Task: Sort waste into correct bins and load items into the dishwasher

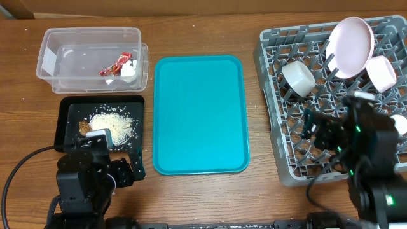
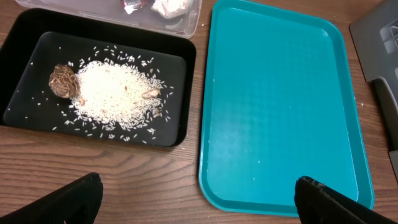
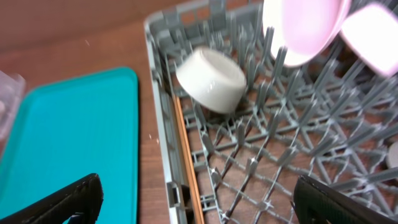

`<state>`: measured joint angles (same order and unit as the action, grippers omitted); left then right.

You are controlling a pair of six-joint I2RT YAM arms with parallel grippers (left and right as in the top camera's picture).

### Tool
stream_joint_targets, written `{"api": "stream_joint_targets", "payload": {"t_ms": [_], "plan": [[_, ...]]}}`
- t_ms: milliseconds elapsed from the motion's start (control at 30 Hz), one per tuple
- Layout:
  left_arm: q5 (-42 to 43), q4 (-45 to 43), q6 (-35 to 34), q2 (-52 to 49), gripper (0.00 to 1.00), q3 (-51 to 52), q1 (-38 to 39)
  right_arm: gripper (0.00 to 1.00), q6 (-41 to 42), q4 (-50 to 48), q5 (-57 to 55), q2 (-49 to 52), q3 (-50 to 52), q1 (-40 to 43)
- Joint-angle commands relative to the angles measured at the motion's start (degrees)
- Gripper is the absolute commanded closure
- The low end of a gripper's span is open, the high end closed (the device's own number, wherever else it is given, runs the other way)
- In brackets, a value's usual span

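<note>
The clear tub (image 1: pixel 89 57) holds the red wrapper (image 1: pixel 116 63) and the white scrap (image 1: pixel 129 71). The black tray (image 1: pixel 67 121) holds the rice grains (image 2: pixel 115 93) and the brown lump (image 2: pixel 63 81). The grey dish rack (image 1: pixel 331 102) holds the large plate (image 1: pixel 351 46) on edge, a tipped bowl (image 3: pixel 211 79) and a cup (image 1: pixel 381 72). Wooden chopsticks (image 3: pixel 186 155) lie along the rack's left inner edge. My left gripper (image 2: pixel 198 186) is open and empty, above the front right part of the black tray. My right gripper (image 3: pixel 196 186) is open and empty above the rack's left side.
The teal serving tray (image 1: pixel 197 114) lies bare in the middle of the table, with a few stray grains on it in the left wrist view (image 2: pixel 280 106). Another white dish (image 1: pixel 399 124) shows at the rack's right edge. A black cable runs at the front left.
</note>
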<state>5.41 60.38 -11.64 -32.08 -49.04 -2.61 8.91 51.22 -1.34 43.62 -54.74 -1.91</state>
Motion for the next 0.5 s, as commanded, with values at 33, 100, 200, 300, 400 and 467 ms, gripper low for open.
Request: {"api": "stream_joint_targets", "payload": {"t_ms": [33, 100, 200, 300, 400, 467], "plan": [[0.4, -0.1, -0.4, 0.6, 0.00, 0.5, 0.1, 0.00, -0.6, -4.3, -0.7, -12.5, 3.9, 0.1], [0.4, -0.1, -0.4, 0.6, 0.00, 0.5, 0.1, 0.00, -0.6, -6.9, -0.7, -16.2, 6.7, 0.1], [0.4, -0.1, -0.4, 0.6, 0.00, 0.5, 0.1, 0.00, -0.2, -12.1, -0.2, -22.7, 13.1, 0.0], [0.4, -0.1, -0.4, 0.6, 0.00, 0.5, 0.1, 0.00, -0.2, -18.0, 1.1, -28.3, 19.7, 0.0], [0.4, -0.1, -0.4, 0.6, 0.00, 0.5, 0.1, 0.00, -0.1, -25.2, 2.6, -33.2, 26.7, -0.1], [0.4, -0.1, -0.4, 0.6, 0.00, 0.5, 0.1, 0.00, -0.1, -30.3, 2.7, -36.2, 31.4, -0.7]]}}
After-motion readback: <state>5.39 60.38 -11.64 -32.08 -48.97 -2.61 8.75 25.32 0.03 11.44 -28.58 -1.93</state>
